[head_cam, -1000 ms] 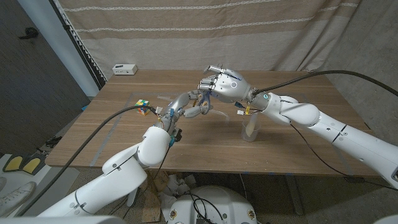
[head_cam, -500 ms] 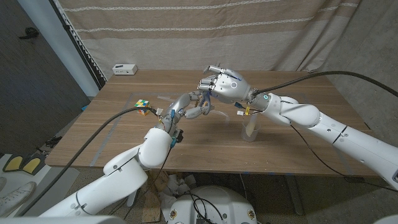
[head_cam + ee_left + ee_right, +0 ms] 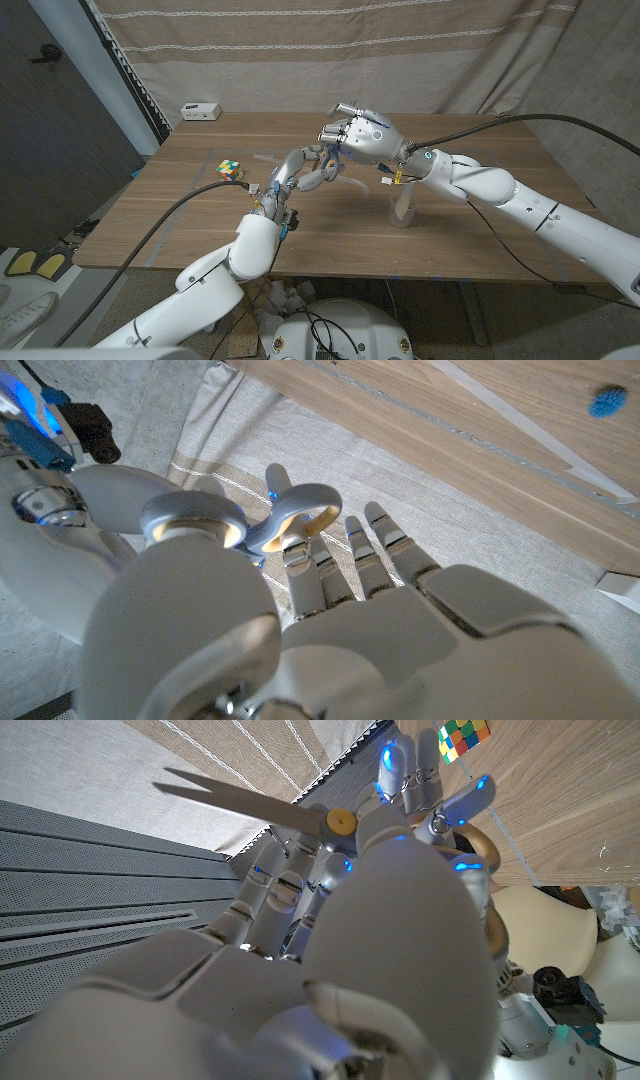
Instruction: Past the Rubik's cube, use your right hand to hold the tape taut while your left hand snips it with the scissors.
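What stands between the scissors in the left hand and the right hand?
Nothing visible does. The left hand holds the scissors right beside the right hand; the right hand grips them too.

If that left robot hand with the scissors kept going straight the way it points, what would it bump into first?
Most likely the right robot hand, which hangs just ahead of the left robot hand and its scissors. Their fingers look nearly touching, though depth is hard to judge.

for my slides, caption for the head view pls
Left hand holding scissors meets the raised right hand, Rubik's cube nearby.
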Robot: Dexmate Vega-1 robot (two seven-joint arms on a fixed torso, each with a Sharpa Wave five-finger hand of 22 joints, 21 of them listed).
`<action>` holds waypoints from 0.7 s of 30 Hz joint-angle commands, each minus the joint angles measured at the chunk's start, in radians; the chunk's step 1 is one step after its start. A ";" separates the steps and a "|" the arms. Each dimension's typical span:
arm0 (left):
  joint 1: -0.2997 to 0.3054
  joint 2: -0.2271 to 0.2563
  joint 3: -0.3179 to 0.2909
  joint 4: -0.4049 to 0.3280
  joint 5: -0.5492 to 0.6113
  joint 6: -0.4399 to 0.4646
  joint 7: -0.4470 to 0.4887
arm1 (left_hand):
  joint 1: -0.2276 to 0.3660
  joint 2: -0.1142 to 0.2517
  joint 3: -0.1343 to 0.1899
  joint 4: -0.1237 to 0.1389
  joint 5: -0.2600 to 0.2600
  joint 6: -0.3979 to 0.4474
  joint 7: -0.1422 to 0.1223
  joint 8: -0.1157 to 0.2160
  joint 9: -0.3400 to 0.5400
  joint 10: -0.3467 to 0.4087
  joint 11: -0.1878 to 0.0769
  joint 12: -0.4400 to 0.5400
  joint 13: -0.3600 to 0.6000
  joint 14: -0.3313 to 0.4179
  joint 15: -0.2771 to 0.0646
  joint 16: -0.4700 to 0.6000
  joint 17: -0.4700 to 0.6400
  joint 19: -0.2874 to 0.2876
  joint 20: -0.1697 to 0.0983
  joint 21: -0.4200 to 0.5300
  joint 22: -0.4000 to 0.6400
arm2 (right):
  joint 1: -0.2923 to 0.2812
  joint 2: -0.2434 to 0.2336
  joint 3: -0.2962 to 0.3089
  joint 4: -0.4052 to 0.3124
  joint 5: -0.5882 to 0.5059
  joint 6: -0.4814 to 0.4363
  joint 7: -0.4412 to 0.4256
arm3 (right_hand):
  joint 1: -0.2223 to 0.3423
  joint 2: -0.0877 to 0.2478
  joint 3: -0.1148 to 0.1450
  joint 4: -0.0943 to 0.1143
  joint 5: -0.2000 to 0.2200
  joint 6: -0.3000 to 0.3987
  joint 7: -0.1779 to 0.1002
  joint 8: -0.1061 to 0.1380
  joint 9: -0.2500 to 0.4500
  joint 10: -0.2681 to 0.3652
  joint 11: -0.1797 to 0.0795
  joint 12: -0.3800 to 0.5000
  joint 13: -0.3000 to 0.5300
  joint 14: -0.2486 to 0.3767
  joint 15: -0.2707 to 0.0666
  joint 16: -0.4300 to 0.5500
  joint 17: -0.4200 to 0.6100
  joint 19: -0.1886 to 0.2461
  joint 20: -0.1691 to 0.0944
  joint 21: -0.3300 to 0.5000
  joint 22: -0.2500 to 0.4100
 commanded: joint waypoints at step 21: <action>0.022 -0.104 0.005 0.085 0.045 -0.101 0.076 | 0.064 0.080 0.100 0.033 -0.024 -0.044 -0.013 0.299 0.385 0.121 -0.001 -0.005 0.048 0.091 -0.143 -0.005 0.017 0.034 -0.013 0.035 0.025 | -0.015 -0.006 0.020 0.002 0.022 0.015 -0.006 | 0.109 0.125 0.010 0.000 0.008 -0.007 0.002 0.015 -0.001 -0.001 0.000 0.011 0.000 0.047 -0.104 0.005 -0.003 -0.011 -0.125 0.023 0.000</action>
